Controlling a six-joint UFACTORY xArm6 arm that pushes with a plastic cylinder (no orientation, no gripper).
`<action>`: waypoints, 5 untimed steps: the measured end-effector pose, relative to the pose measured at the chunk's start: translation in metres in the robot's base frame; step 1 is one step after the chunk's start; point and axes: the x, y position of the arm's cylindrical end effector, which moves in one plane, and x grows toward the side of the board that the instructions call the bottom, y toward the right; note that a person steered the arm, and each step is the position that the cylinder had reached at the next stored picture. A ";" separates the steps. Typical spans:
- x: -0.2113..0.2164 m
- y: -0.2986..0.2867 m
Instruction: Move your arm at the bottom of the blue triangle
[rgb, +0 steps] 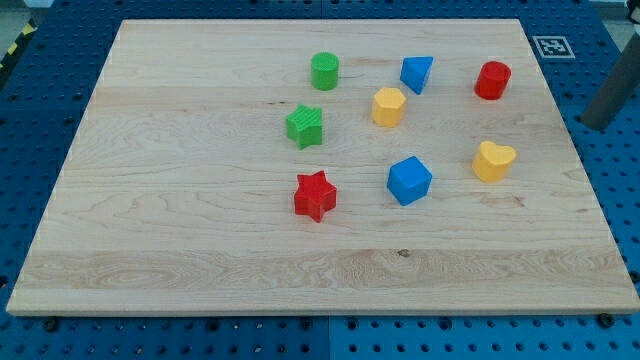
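The blue triangle (417, 73) sits near the view's top of the wooden board (190, 200), right of centre. My rod enters from the view's right edge, and my tip (594, 124) is just off the board's right side over the blue pegboard. The tip is far to the right of the blue triangle and a little lower, touching no block. The nearest blocks to it are the red cylinder (492, 80) and the yellow heart (493, 160).
Below and left of the triangle is a yellow hexagon (388, 106). A green cylinder (324, 71), green star (305, 126), red star (315, 195) and blue cube (409, 180) lie mid-board. A black-and-white marker (553, 46) is at the top right corner.
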 end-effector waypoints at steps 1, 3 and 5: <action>0.000 -0.059; -0.001 -0.115; -0.013 -0.186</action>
